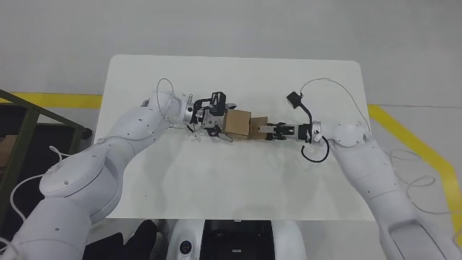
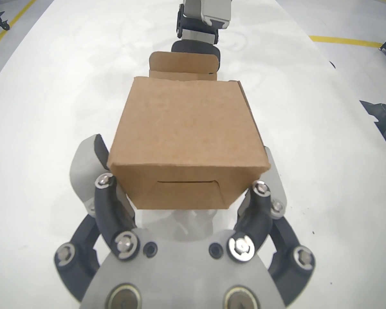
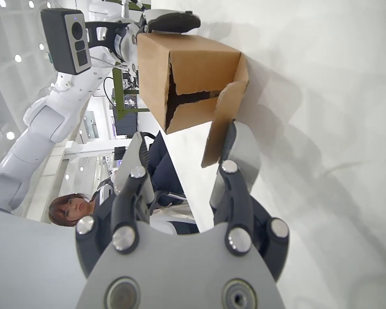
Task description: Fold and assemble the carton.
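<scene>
Carton (image 1: 237,121) sits central on the desk (image 1: 289,180), left end effector (image 2: 184,157) clamped across its closed end. Right end effector (image 3: 186,136) gapes partway, holding nothing, one finger (image 3: 241,143) against the loose flap (image 3: 223,120); best push that flap in squarely while the left braces

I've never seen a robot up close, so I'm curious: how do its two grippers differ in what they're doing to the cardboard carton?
The left gripper is shut on the carton, a finger on each side; the right gripper is open, gripping nothing. The left gripper is at the end already tucked closed; the right gripper is at the end with a loose flap, one finger beside it. Both face the carton.
</scene>
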Available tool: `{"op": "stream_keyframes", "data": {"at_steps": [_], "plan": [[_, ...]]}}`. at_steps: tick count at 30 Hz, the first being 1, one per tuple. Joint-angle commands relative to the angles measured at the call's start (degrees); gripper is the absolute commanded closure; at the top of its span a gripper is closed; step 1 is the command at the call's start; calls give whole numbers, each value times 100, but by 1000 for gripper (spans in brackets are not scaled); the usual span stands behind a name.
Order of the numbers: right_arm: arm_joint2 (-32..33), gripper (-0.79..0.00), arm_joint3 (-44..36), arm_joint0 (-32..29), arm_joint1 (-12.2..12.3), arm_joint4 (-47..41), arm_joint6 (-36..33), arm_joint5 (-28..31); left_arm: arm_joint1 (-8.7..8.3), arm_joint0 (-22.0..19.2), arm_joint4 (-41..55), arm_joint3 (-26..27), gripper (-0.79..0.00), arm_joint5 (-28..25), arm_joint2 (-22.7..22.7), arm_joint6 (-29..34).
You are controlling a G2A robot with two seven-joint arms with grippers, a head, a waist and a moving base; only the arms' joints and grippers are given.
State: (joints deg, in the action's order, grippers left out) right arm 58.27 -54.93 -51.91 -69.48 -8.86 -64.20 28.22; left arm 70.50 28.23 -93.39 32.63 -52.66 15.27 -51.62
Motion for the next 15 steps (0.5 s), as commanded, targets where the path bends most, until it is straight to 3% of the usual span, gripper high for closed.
{"op": "stream_keyframes", "data": {"at_steps": [1,5,15], "plan": [[-11,-533,1,23,6,126,66,66,1,2,10,-4,-754,-3,1,3],[-14,-622,-90,49,32,405,198,210,1,2,13,-4,-751,-2,-1,2],[-238,-702,-202,139,4,456,-4,549,5,6,36,3,-751,-9,-12,9]]}}
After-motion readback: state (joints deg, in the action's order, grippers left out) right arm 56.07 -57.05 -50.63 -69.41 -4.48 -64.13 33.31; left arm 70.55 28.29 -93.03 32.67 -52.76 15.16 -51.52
